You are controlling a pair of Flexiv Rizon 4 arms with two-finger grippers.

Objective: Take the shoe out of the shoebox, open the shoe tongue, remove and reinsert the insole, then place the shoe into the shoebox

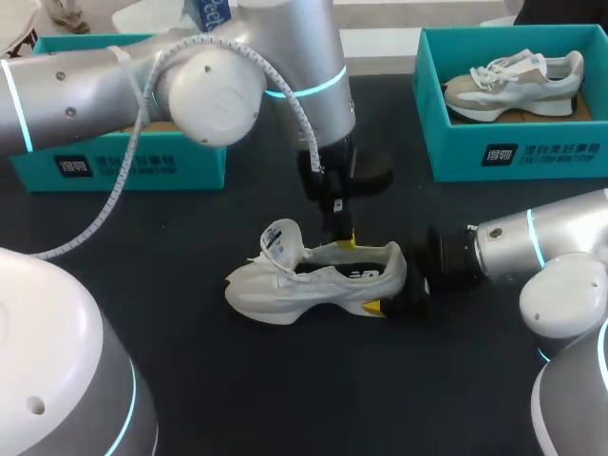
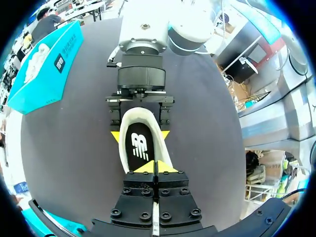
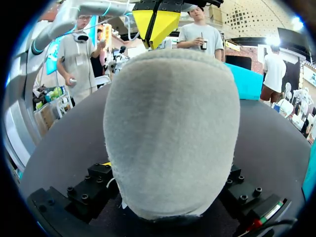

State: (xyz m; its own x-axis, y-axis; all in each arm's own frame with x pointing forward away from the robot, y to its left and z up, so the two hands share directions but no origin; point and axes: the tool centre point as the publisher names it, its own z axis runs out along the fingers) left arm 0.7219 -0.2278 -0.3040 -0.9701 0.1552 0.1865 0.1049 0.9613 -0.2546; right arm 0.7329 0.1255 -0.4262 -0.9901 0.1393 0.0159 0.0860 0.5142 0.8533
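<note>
A white shoe [image 1: 313,280] stands upright on the black table, toe to the left, tongue pulled up. Its black insole [image 2: 139,143] lies flat inside. My right gripper [image 1: 380,281] comes in from the right and is shut on the heel, one yellow tip on each side [image 2: 140,134]. That grey heel [image 3: 173,128] fills the right wrist view. My left gripper [image 1: 344,243] hangs down over the shoe's opening, its fingers shut [image 2: 148,167], tips above the insole. It does not pinch the insole. The left gripper's yellow tips [image 3: 157,22] show above the heel.
A teal shoebox [image 1: 513,157] at the back right holds a beige and white shoe [image 1: 518,81]. Another teal shoebox [image 1: 123,166] stands at the back left, partly behind my left arm. Bare black table lies in front of the shoe.
</note>
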